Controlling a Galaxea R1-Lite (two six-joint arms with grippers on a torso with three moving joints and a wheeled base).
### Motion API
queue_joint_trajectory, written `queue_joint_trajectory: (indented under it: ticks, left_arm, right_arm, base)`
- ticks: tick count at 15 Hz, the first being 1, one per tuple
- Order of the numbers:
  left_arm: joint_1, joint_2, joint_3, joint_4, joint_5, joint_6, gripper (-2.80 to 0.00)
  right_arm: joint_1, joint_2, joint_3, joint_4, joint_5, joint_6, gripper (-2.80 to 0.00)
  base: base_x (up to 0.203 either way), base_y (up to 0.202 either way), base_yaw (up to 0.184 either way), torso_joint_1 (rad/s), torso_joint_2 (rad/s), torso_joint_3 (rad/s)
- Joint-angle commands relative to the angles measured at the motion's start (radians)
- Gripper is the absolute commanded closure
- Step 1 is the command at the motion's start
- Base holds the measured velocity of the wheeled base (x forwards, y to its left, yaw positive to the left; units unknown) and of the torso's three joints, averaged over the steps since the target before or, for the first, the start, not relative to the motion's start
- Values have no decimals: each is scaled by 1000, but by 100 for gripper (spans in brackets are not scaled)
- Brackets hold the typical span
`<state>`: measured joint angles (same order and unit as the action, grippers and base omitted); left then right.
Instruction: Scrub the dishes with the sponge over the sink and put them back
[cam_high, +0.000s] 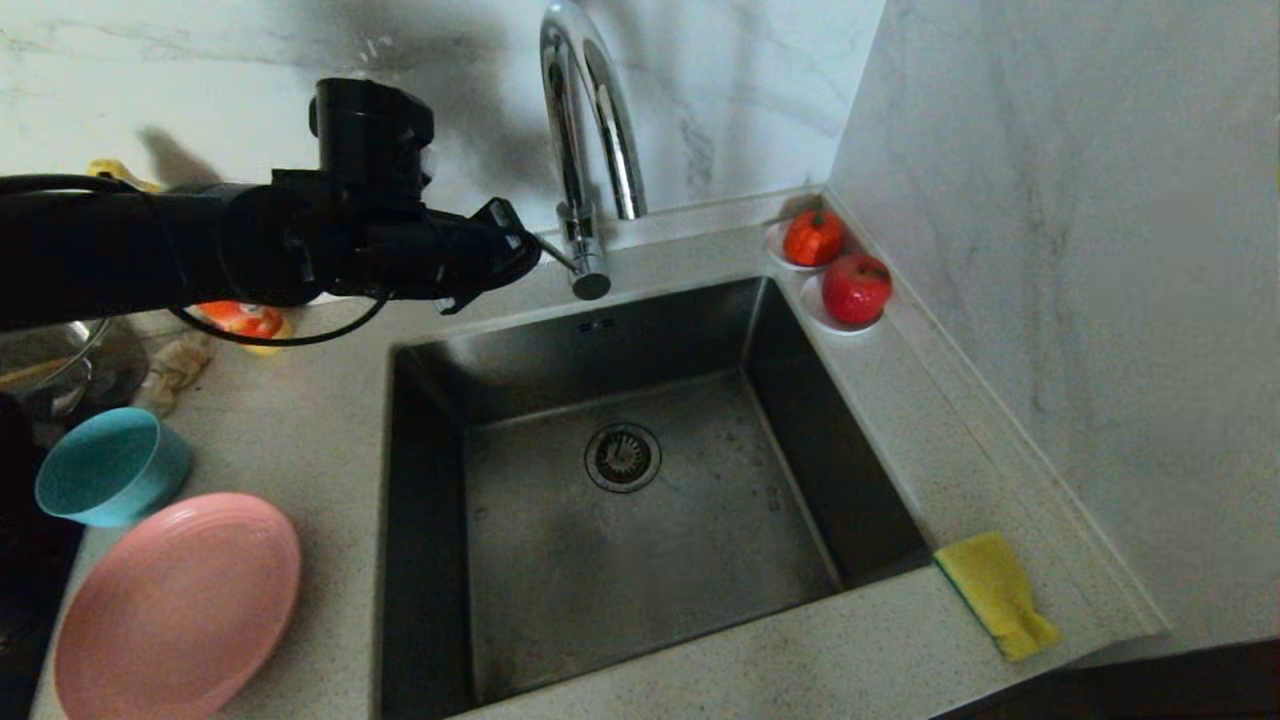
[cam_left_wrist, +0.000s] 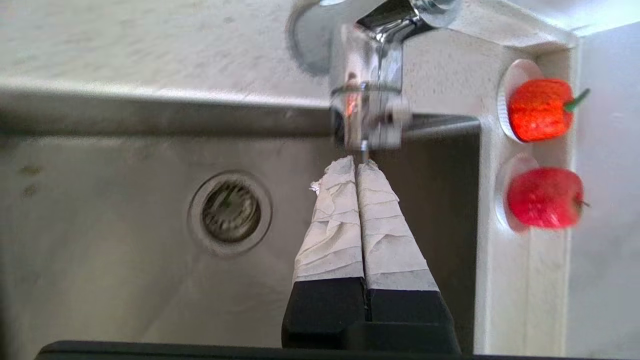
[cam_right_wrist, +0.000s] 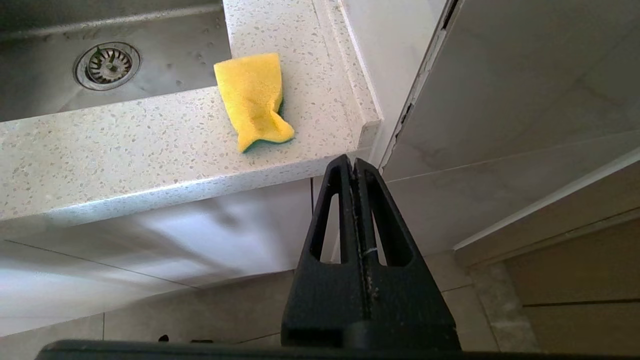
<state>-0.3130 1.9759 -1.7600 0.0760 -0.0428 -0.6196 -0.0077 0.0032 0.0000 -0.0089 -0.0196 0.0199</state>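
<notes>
The steel sink (cam_high: 430, 520) (cam_left_wrist: 100, 250) (cam_right_wrist: 40, 85) fills the middle of the counter, with the chrome tap (cam_high: 585, 130) (cam_left_wrist: 372, 110) behind it. My left gripper (cam_high: 530, 250) (cam_left_wrist: 357, 162) is shut and empty, held above the sink's back edge with its taped tips right at the tap's thin side lever. A pink plate (cam_high: 180, 610) and a teal bowl (cam_high: 110, 465) lie on the counter left of the sink. The yellow sponge (cam_high: 995, 592) (cam_right_wrist: 255, 95) rests at the sink's front right corner. My right gripper (cam_right_wrist: 352, 160) hangs shut and empty out past the counter's front edge, above the counter's height.
Two white saucers with red fruit (cam_high: 812, 238) (cam_high: 855, 290) (cam_left_wrist: 540, 110) (cam_left_wrist: 545, 197) sit at the back right corner against the wall. A glass pot (cam_high: 60, 370), a beige rag (cam_high: 175, 365) and an orange item (cam_high: 240, 318) are under the left arm.
</notes>
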Motion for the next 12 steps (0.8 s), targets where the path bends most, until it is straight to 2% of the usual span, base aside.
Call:
queue_joint_trajectory:
  ticks: [1, 3, 9, 11, 12]
  left_arm:
    - [0, -167, 115, 2, -1, -1, 0]
    - [0, -299, 216, 6, 0, 27, 0]
    - [-1, -852, 584, 23, 6, 217, 0]
    - [0, -1045, 659, 82, 37, 272, 0]
    - [1, -1140, 691, 140, 80, 305, 0]
  right_arm:
    - [0, 1, 0, 0, 0, 0, 0]
    - [0, 1, 0, 0, 0, 0, 0]
    - [0, 1, 0, 0, 0, 0, 0]
    - [0, 1, 0, 0, 0, 0, 0]
    - [0, 1, 0, 0, 0, 0, 0]
  base:
    - [0, 0, 0, 0, 0, 0]
    - [0, 0, 0, 0, 0, 0]
    - [0, 0, 0, 0, 0, 0]
    - [0, 0, 0, 0, 0, 0]
    - [0, 0, 0, 0, 0, 0]
